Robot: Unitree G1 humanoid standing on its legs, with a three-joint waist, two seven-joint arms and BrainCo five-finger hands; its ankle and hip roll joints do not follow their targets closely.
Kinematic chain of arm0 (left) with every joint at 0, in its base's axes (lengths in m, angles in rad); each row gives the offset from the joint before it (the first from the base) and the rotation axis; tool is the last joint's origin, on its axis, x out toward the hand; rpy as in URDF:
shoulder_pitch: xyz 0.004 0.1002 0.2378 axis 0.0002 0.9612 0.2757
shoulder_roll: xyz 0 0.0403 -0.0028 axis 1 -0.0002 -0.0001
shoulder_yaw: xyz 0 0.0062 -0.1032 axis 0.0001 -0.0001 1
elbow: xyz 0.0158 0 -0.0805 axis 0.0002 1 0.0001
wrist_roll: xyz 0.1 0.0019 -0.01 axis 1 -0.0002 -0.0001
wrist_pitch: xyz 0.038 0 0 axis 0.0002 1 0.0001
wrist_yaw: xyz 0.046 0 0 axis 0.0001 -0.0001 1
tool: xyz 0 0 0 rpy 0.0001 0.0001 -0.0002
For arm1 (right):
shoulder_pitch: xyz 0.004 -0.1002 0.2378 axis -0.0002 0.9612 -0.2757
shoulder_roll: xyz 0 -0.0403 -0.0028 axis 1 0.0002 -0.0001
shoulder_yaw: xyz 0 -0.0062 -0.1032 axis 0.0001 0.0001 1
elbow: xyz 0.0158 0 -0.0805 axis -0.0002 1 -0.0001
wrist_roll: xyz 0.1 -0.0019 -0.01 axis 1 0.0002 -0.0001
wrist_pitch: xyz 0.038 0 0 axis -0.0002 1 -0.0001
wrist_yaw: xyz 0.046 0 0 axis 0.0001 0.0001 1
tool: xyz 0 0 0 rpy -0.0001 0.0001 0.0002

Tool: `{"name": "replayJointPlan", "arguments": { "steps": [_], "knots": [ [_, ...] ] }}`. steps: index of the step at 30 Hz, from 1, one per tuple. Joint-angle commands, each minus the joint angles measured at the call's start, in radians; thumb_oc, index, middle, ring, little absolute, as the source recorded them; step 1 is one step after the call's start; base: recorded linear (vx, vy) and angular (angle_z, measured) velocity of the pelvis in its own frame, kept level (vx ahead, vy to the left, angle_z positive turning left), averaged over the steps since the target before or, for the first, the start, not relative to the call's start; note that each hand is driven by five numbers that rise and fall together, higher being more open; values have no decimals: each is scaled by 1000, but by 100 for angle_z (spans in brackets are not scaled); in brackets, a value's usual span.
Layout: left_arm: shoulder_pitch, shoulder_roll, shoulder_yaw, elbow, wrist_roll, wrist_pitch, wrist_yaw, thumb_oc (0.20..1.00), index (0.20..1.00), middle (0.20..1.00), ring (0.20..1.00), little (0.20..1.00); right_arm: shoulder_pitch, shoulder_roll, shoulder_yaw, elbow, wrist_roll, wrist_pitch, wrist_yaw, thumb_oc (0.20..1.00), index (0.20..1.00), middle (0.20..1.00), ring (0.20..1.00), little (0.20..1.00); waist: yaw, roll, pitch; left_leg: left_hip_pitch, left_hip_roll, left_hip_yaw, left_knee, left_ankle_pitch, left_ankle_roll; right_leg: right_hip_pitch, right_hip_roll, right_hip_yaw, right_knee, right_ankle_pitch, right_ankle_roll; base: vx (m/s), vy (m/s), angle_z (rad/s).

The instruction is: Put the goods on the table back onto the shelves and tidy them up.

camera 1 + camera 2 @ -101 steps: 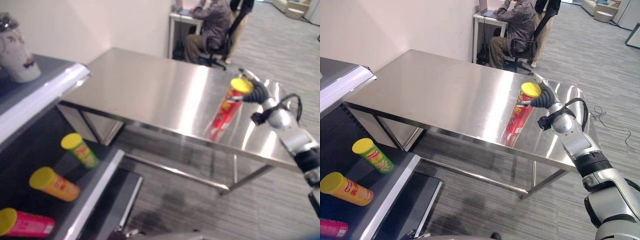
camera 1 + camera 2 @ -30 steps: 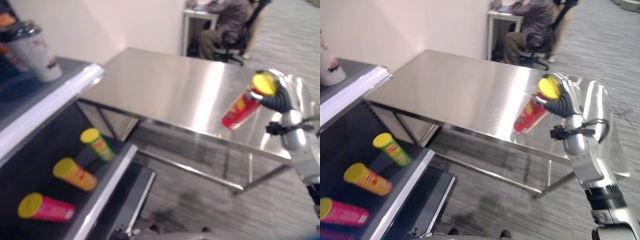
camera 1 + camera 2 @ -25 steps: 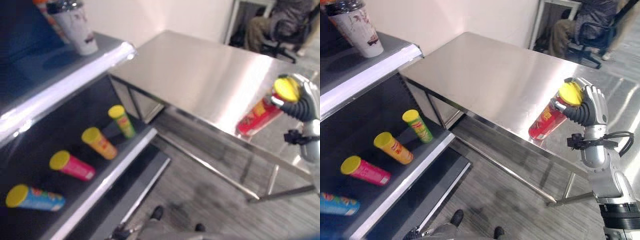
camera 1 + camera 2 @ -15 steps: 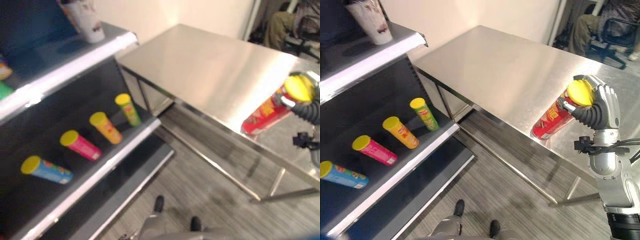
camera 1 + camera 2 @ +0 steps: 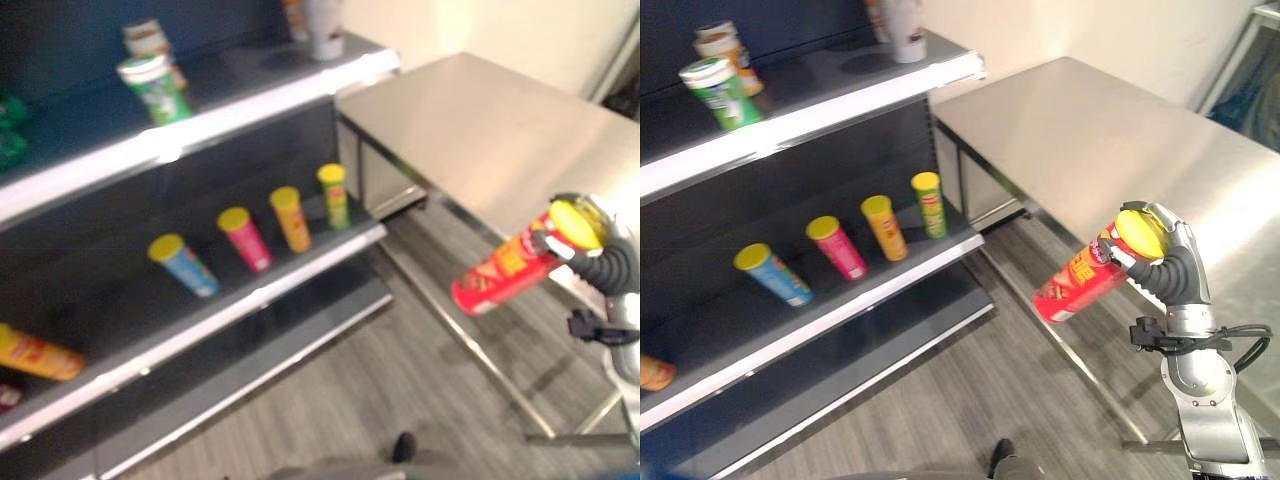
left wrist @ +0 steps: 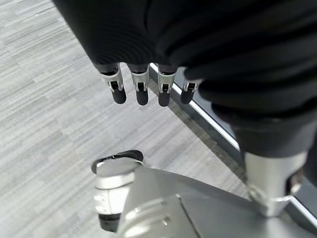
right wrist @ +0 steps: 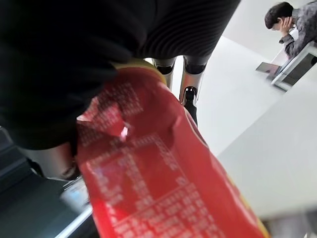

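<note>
On the shelf (image 5: 855, 300) to my left, cans (image 5: 835, 245) stand in a row. My left hand (image 6: 148, 89) hangs idle, fingers relaxed. My right hand (image 5: 1168, 262) is curled round the red can (image 5: 1080, 283) at its yellow-lidded end, carrying it tilted, clear of the table (image 5: 1090, 140). I should bring it over upright and stand it in the row.

No lettering can be read: the print on the red yellow-lidded cardboard tube (image 5: 1080, 282) and the shelved tubes (image 5: 838, 247) is too small and blurred to make out
</note>
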Motion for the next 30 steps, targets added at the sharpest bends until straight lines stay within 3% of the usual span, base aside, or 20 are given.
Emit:
{"name": "replayJointPlan", "arguments": {
  "steps": [1,2,3,4,6,7,8,10,11,12,14,15,16,17,18,19,20,23,27,30],
  "knots": [
    [-5,-32,-65,-16,71,-31,-18,1000,1000,1000,1000,1000,-85,0,-3,-95,32,-59,-42,200,200,200,200,200,4,-34,-51,63,-16,-50,-126,55,47,-120,-144,231,-91,86,158,-397,471,37],
    [-4,-37,-82,-8,91,-32,-23,1000,1000,1000,1000,1000,-84,22,-1,-90,11,-51,-46,200,200,200,200,200,-3,-42,-42,83,-58,-6,-135,-74,58,-124,-208,229,-112,139,190,-268,343,47],
    [-4,-37,-82,-8,91,-32,-23,1000,1000,1000,1000,1000,-84,23,-1,-90,11,-51,-46,200,200,200,200,200,-3,-44,-43,82,-60,-6,-135,-73,58,-125,-210,229,-113,140,190,-498,656,68],
    [11,-29,-65,-14,92,-29,-26,1000,1000,1000,1000,1000,-60,58,12,-78,-21,-32,-42,200,200,200,200,200,-3,-56,-24,119,-115,40,-135,-152,85,-117,-261,213,-152,211,215,-368,427,60],
    [19,-14,-21,12,85,-25,-19,1000,1000,1000,1000,1000,-60,92,45,-72,-39,-21,-30,200,200,200,200,200,8,-80,13,152,-173,98,-135,-173,108,-127,-300,176,-193,289,216,-484,442,26],
    [23,-10,9,29,78,-20,-15,1000,1000,1000,1000,1000,-57,99,60,-68,-44,-20,-28,200,200,200,200,200,12,-89,34,153,-197,120,-135,-165,125,-139,-313,159,-198,285,216,-452,353,-11],
    [24,-6,30,42,66,-16,-10,1000,1000,1000,1000,1000,-45,107,68,-75,-34,-20,-18,200,200,200,200,200,9,-88,47,147,-211,120,-135,-159,137,-135,-299,170,-192,255,216,-420,346,-20],
    [26,2,77,55,25,-19,-1,1000,1000,1000,1000,1000,-23,111,70,-80,-26,-23,-8,200,200,200,200,200,9,-100,59,115,-249,86,-127,-141,169,-127,-251,261,-142,204,201,-270,250,-11],
    [25,3,77,55,25,-19,-1,1000,1000,1000,1000,1000,-23,112,70,-80,-26,-23,-8,200,200,200,200,200,9,-101,58,114,-251,86,-127,-141,170,-129,-252,262,-141,204,201,-271,275,10],
    [33,5,94,71,1,-19,-13,1000,1000,1000,1000,1000,-2,108,50,-85,-19,-31,2,200,200,200,200,200,12,-102,49,75,-290,53,-116,-124,202,-92,-148,334,-65,117,162,-220,253,18],
    [39,5,91,99,17,-17,-26,1000,1000,1000,1000,1000,12,109,48,-95,0,-48,18,200,200,200,200,200,12,-103,37,46,-323,44,-110,-107,224,-52,-57,340,-30,37,124,-209,265,46],
    [39,7,85,108,25,-16,-35,1000,1000,1000,1000,1000,16,108,58,-101,15,-59,38,200,200,200,200,200,11,-110,29,27,-339,40,-103,-95,233,-40,-15,346,-14,9,108,-104,138,48],
    [39,7,85,108,25,-16,-35,1000,1000,1000,1000,1000,16,108,58,-101,15,-59,38,200,200,200,200,200,11,-110,28,26,-340,40,-103,-95,233,-41,-15,346,-14,9,108,-109,135,35],
    [40,7,79,104,24,-18,-49,1000,1000,1000,1000,1000,30,104,82,-115,39,-73,71,200,200,200,200,200,13,-122,16,5,-364,33,-96,-84,244,-6,54,368,-10,-33,82,-51,70,9],
    [40,7,79,104,24,-18,-49,1000,1000,1000,1000,1000,30,104,82,-115,39,-73,71,200,200,200,200,200,12,-122,15,4,-364,33,-96,-83,244,-7,53,368,-10,-33,83,-68,131,26],
    [39,0,72,89,2,-22,-62,1000,1000,1000,1000,1000,49,100,109,-131,68,-86,106,200,200,200,200,200,10,-134,3,-16,-389,14,-90,-72,249,14,117,420,-9,-61,66,-13,83,29],
    [36,-5,66,83,-3,-24,-65,1000,1000,1000,1000,1000,56,103,123,-144,76,-93,117,200,200,200,200,200,12,-140,-4,-24,-401,5,-90,-67,251,29,137,442,-19,-69,60,-10,83,46],
    [23,-13,37,66,-5,-33,-69,1000,1000,1000,1000,1000,62,101,175,-153,113,-101,152,200,200,200,200,200,15,-151,-6,-29,-423,-29,-89,-60,253,47,144,461,-47,-63,46,50,23,38],
    [9,-4,-91,-7,120,-55,-62,1000,1000,1000,1000,1000,7,66,336,-145,162,-108,205,200,200,200,200,200,21,-148,-10,-43,-424,-38,-56,-88,257,68,143,475,-126,-26,48,61,-16,14],
    [18,18,-95,-29,116,-54,-55,1000,1000,1000,1000,1000,-57,41,433,-136,176,-117,218,200,200,200,200,200,37,-154,30,-121,-444,-22,135,-135,238,81,129,480,-147,-21,43,-35,1,0]
  ]
}}
